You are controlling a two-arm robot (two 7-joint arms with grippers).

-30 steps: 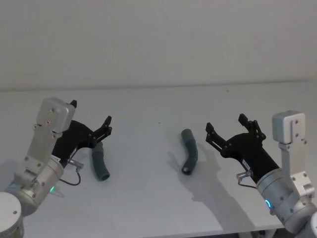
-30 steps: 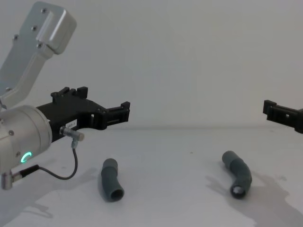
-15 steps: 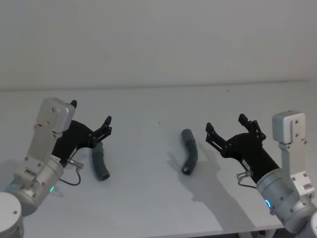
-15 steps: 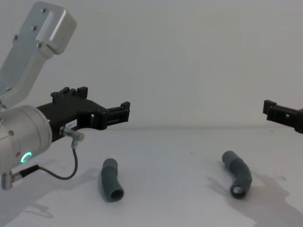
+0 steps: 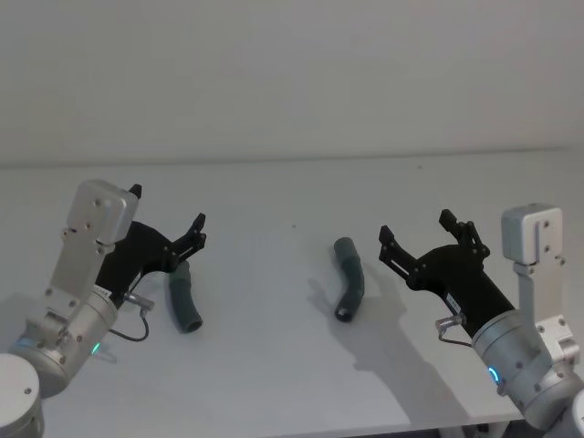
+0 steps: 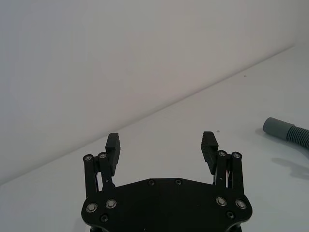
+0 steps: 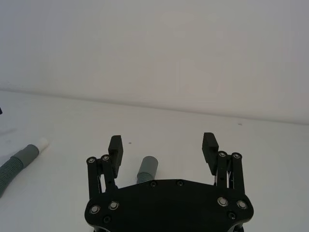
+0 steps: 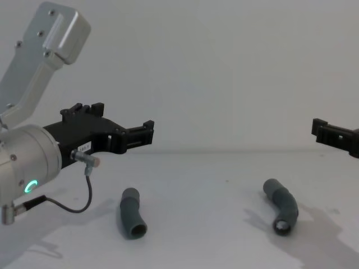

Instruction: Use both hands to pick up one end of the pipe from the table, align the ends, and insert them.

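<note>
Spread wide above the worktop (image 5: 274,374): left hand (image 5: 169,208) over the left pipe (image 5: 182,306), right hand (image 5: 416,225) just right of the right pipe (image 5: 349,278).

left gripper (image 5: 168,206): fingers spread, held above table (image 5: 274,374), left side | right gripper (image 5: 415,225): fingers spread, above table, right side

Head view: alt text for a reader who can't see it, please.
Two bent grey hose pieces lie apart on a white table: the left hose piece and the right hose piece. The left gripper and right gripper, both open and empty, hang one near each piece.
</note>
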